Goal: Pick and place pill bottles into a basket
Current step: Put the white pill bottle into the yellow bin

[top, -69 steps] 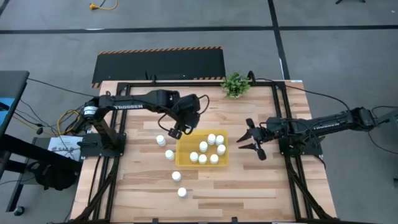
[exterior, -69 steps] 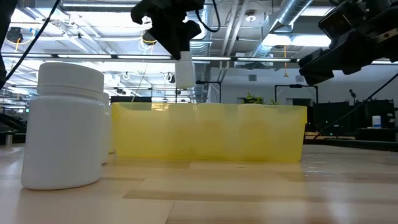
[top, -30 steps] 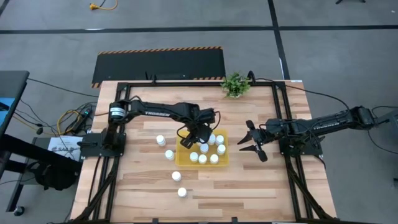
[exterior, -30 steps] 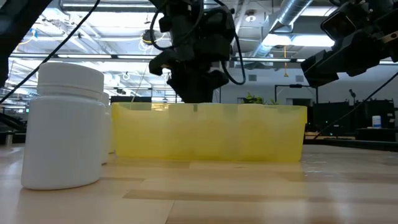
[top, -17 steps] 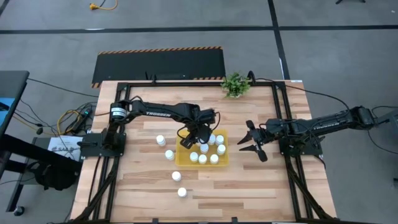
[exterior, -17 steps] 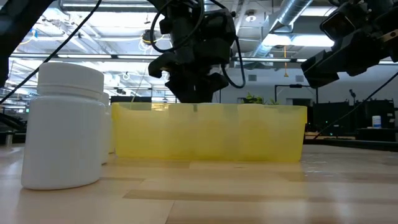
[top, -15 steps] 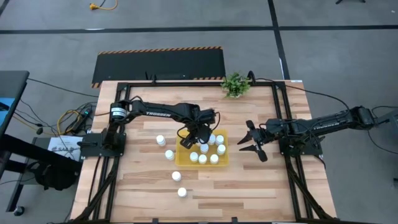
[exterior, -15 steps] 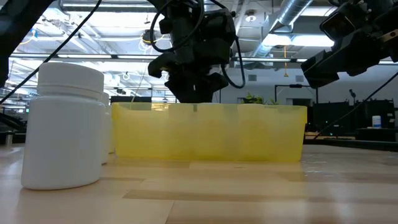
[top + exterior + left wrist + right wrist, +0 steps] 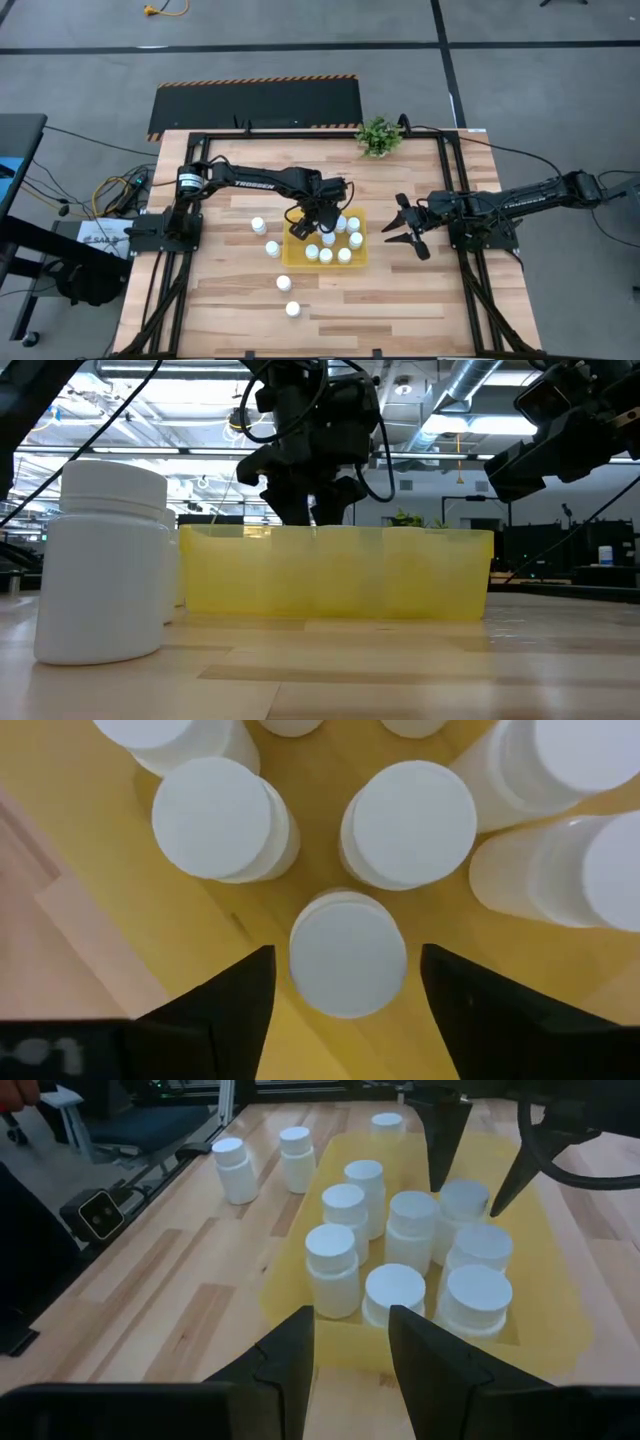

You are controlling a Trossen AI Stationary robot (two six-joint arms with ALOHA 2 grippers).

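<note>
The yellow basket [image 9: 294, 258] lies mid-table and holds several white pill bottles. My left gripper [image 9: 309, 222] hangs open over the basket's far left part, pointing steeply down. One bottle [image 9: 347, 952] stands upright on the basket floor between its fingers, with a gap on either side. From the right wrist view the same fingers [image 9: 440, 1135] straddle that bottle [image 9: 463, 1202]. Several more bottles [image 9: 272, 248] stand on the wood left of and nearer than the basket. My right gripper [image 9: 404, 229] waits open beside the basket's right side.
A small green plant [image 9: 378, 136] stands at the table's far edge. A black mat [image 9: 255, 105] lies beyond it. One loose bottle [image 9: 105, 560] stands close to the low camera, left of the basket wall [image 9: 335, 570]. Bare wood stretches along the near edge.
My left gripper has come down and opened over the basket and has let go of the bottle. The bottle now stands on the basket floor between the spread fingers.
</note>
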